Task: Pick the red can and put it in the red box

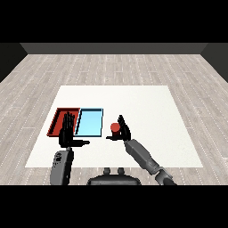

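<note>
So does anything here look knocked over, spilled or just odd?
Nothing stands out. The red can is upright beside the right hand, right of the light blue tray. The red tray lies flat beside it, and the left hand is open.

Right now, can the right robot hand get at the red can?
Probably yes. The right robot hand is already at the red can, fingers up beside it and thumb underneath, with nothing between them; whether it touches is unclear.
</note>
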Controlling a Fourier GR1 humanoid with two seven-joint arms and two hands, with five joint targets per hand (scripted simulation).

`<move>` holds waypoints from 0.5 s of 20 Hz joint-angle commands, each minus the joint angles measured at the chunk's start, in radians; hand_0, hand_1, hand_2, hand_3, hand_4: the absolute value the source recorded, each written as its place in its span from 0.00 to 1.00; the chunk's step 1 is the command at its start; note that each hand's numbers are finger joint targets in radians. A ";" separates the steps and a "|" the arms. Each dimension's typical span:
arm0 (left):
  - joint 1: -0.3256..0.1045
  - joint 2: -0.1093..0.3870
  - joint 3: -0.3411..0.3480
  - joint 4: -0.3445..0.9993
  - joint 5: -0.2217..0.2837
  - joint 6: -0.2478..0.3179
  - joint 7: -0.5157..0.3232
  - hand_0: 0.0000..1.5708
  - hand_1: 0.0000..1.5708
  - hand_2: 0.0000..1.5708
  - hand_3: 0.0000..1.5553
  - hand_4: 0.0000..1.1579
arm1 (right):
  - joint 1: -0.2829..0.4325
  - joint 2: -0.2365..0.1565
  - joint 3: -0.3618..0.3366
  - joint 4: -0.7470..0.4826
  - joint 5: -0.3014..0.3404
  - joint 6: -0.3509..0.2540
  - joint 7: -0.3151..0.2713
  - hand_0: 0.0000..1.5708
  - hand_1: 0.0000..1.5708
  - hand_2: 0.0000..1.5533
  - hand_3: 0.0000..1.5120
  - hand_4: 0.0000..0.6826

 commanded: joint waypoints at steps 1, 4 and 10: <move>-0.013 0.012 0.009 -0.005 0.023 -0.015 0.023 0.00 0.00 0.00 0.00 0.00 | -0.013 0.000 0.031 0.008 -0.028 -0.015 -0.003 0.00 0.00 0.00 0.00 0.00; 0.032 0.004 0.009 -0.039 0.016 -0.004 0.015 0.00 0.00 0.00 0.00 0.00 | -0.089 0.000 -0.008 0.115 -0.049 0.016 0.022 0.00 0.00 0.00 0.00 0.00; 0.035 -0.031 -0.059 -0.034 -0.059 0.051 -0.017 0.00 0.00 0.00 0.00 0.00 | -0.103 0.000 0.049 0.130 -0.114 -0.037 0.001 0.00 0.00 0.00 0.00 0.00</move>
